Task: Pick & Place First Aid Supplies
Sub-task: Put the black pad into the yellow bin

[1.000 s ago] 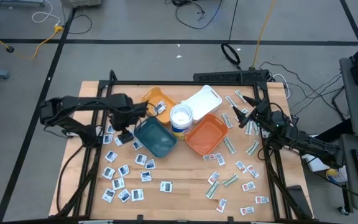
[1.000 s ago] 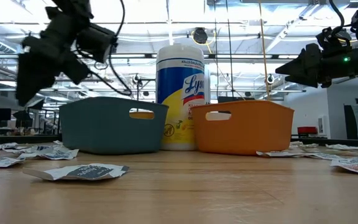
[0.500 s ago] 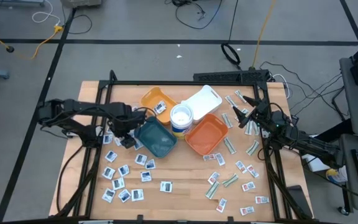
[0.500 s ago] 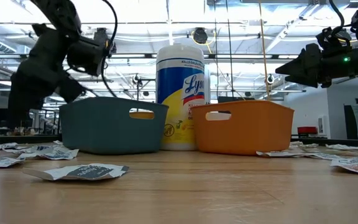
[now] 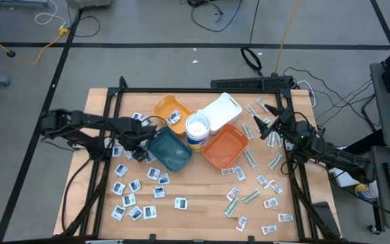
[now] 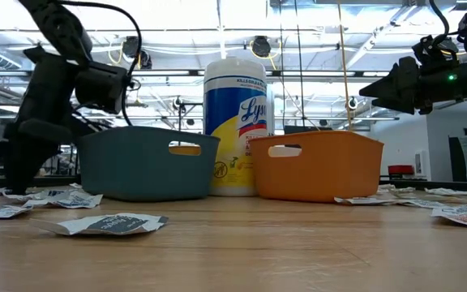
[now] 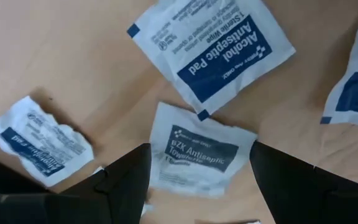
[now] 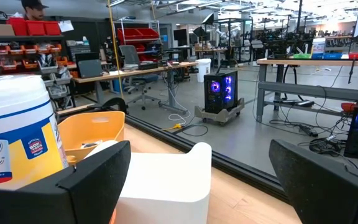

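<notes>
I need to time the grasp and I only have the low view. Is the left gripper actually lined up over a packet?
Observer: Yes. Its wrist view shows the left gripper open, fingers either side of a white packet marked BZK Antiseptic.
Operator: Anything in the teal tray?
Observer: From above, the teal tray looks empty.
Operator: And the right gripper?
Observer: The right gripper is open and holding nothing, over the green-white strips on the table's right side.

L claw [image 5: 135, 150] low near table, fingers apart; R claw [image 5: 268, 129] raised at far-right side, wide open.
</notes>
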Controlling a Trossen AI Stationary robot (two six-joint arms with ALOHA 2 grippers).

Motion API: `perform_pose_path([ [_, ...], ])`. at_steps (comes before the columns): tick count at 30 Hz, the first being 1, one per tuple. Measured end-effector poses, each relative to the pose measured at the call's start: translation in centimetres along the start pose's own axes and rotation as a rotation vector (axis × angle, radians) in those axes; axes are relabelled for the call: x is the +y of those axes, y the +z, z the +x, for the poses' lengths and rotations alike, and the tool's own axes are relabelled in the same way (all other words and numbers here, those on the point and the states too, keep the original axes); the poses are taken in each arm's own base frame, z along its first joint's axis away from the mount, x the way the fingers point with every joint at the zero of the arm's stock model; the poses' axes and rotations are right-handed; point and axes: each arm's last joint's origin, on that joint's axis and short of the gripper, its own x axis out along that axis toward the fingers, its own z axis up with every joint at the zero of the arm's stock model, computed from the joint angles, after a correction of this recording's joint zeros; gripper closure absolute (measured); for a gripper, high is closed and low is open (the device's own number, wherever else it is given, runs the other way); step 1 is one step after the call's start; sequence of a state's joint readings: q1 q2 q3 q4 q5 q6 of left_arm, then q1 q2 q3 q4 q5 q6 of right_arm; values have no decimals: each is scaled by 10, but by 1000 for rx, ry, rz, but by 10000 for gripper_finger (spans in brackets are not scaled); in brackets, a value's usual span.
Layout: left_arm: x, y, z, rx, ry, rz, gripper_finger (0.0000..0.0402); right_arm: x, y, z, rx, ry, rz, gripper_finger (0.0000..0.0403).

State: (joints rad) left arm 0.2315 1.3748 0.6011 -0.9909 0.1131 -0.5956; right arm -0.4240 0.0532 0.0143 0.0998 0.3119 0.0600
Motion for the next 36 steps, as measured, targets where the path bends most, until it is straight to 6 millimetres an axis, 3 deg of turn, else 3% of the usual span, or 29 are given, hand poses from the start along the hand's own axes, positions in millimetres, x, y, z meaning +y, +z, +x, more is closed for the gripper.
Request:
perform_pose_path([
  [10,-2,-3,1,-22,-18,1,143,0,0,0,1,0,-1,26],
  [24,-3,-5,0,8,-68,-26,384,0,0,0,1,0,0,26],
  [36,6,-21,-31,-31,-134,-75,393,0,0,0,1,0,-1,26],
])
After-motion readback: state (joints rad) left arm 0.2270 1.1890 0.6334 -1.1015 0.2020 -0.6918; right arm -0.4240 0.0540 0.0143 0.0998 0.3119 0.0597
